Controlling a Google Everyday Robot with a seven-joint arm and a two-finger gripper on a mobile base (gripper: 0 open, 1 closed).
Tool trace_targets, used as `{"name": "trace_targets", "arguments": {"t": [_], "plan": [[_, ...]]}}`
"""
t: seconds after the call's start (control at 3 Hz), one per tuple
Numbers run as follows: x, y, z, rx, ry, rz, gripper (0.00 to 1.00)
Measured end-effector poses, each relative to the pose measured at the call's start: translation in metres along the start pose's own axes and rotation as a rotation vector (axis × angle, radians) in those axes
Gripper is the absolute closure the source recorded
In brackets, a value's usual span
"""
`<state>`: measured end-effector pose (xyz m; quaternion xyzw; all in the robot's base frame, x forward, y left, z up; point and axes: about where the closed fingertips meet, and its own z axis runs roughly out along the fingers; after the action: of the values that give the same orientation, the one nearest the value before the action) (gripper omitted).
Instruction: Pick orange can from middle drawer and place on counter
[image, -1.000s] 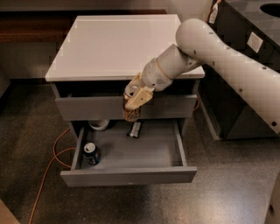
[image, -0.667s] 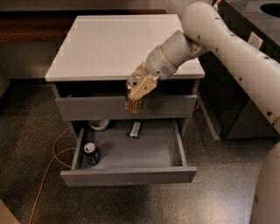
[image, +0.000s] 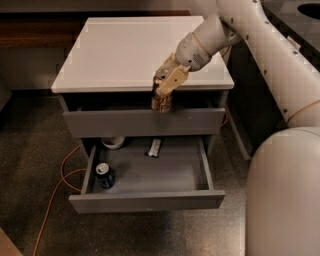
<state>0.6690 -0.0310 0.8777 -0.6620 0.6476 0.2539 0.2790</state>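
Dark speckled floor all round, grey cabinet dead centre, white desk as its top slab. White arm comes in from upper right and bends down across the desk's right front part. Claw sits at the desk's front edge, right of centre, pointing down. Tan fingers are clamped on the orange can.

Orange can is upright, in the air, just in front of the desk edge. Its upper part is level with that edge, its lower part overlaps the top drawer front. Not resting on the desk, not inside any drawer.

Top drawer looks partly open, with a dark gap above its front. Middle drawer is pulled well out below it, lower in view than the held can. Inside it:
- dark can, upright, against the left wall towards the front
- white round bowl-like thing at back left, partly hidden under the top drawer
- small dark packet at back centre, lying flat

All three are well apart from each other.

Orange cable loops on the floor left of the cabinet, one end reaching toward the drawer's left side. Dark countertop with a round hole is at top right, behind the arm. Big white robot body fills the lower right corner. Brown wood strip runs along the back left, behind the desk.
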Motion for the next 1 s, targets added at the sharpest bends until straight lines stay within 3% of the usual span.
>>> {"name": "trace_targets", "arguments": {"t": [1.0], "plan": [[-0.04,-0.039,-0.066,0.121,-0.033,-0.067,1.0]]}}
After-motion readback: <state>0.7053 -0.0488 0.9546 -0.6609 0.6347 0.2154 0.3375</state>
